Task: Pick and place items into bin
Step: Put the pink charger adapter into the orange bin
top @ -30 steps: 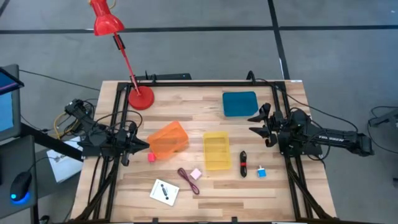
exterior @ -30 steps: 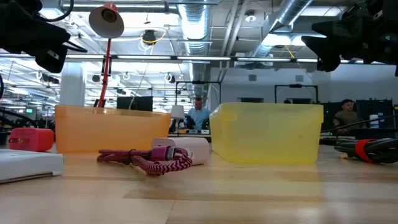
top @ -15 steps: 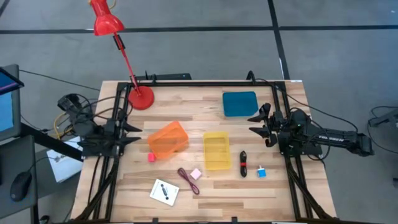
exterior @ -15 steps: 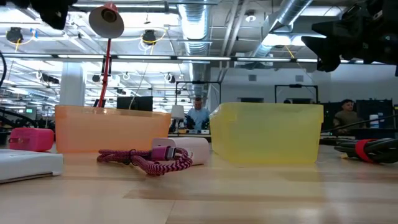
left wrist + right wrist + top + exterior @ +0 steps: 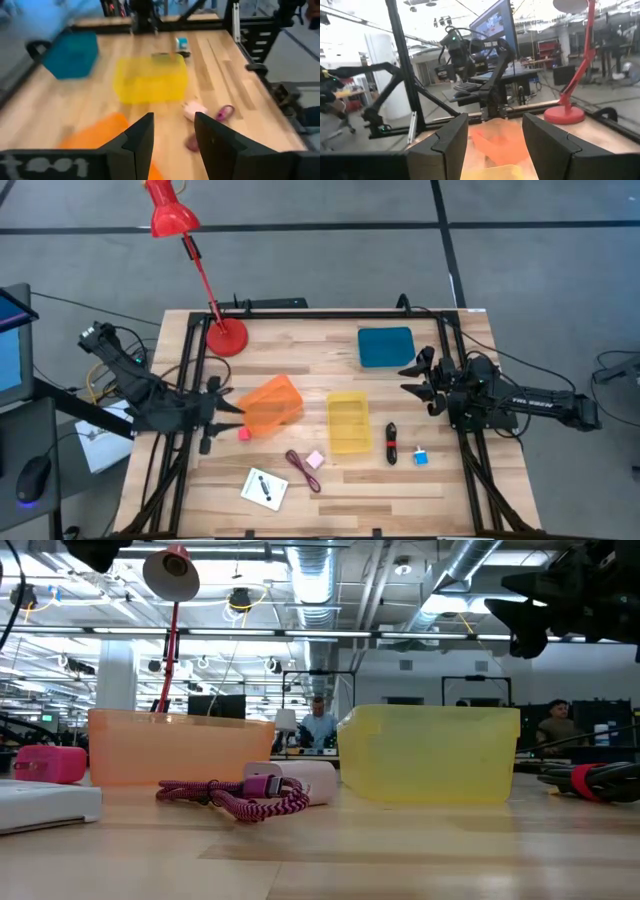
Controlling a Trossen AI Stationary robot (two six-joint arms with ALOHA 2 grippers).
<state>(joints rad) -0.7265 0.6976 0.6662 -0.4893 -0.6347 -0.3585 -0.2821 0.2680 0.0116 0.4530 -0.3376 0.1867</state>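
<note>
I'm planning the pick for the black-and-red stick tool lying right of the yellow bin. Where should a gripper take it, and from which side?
Probably from straight above, at the middle of the stick tool. It lies flat on the table, long axis running away from the front edge, so the fingers should close across its narrow width. The right gripper is nearer.

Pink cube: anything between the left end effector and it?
Nothing visible. In the high view the left end effector, open, sits beside the orange bin, and the pink cube lies on bare table just in front of it, clear of the bin's corner.
</note>
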